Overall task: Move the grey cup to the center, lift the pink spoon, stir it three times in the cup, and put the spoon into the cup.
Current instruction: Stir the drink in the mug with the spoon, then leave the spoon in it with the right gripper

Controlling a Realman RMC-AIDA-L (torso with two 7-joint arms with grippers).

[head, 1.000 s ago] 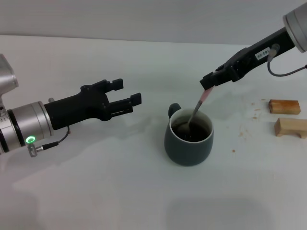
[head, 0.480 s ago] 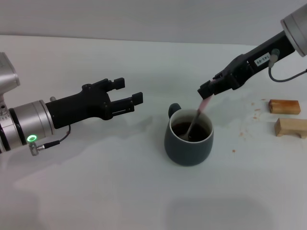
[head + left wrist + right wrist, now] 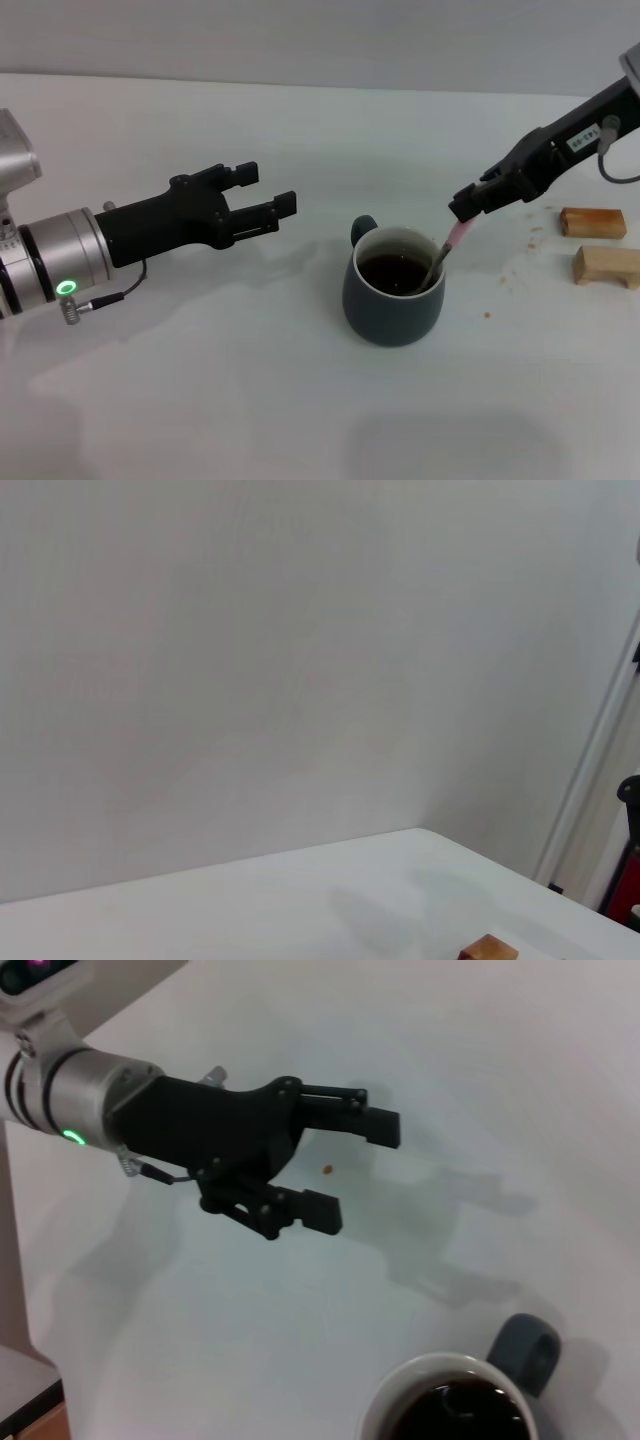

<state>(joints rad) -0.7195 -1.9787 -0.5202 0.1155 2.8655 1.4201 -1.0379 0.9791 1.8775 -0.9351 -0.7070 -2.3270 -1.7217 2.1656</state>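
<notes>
On the left, the left gripper (image 3: 268, 203) hangs above the white table (image 3: 200, 380), its dark fingers (image 3: 330, 1212) spread apart with nothing between them. It points toward the middle of the scene and sits well apart from the mug, to the mug's left.

Near the middle stands the grey cup (image 3: 393, 287), upright, with its small loop handle (image 3: 363, 229) turned to the far left side. The inside rim is white and the cup holds dark brown liquid (image 3: 398, 271). In the right wrist view the cup's rim and handle (image 3: 527, 1352) show at the near edge, with the left gripper beyond them.

The pink spoon (image 3: 447, 248) leans in the right side of the cup, resting against the rim, its lower metal end down in the liquid and its pink handle slanting up to the right. The right gripper (image 3: 466, 208) is closed on the top of that handle, just above and to the right of the cup, its arm reaching in from the far right.

Farther right, two wooden blocks (image 3: 594, 222) lie on the table, one behind the other, well apart from the cup.
</notes>
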